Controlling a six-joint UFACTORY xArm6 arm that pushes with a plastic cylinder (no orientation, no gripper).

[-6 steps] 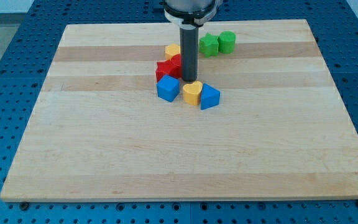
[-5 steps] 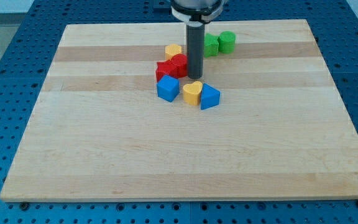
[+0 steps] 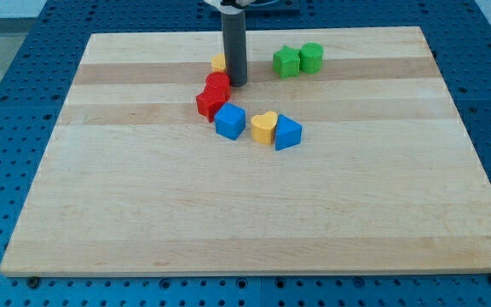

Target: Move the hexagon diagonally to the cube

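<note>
Task not done, by the look of it: red star [image 3: 217, 83] beside a round red block [image 3: 209, 103], near but not quite touching blue cube [image 3: 230, 121], up-left of it. Rod tip [image 3: 237, 83] touching round block's right side; no jaws on this end effector. Matte plastic blocks, pale wooden tabletop [image 3: 143, 205].

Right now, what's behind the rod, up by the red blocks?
A yellow block sits behind the rod, only its left edge showing; the rest is covered, so its shape can't be read. My tip rests at the upper right of the two red blocks.
</note>
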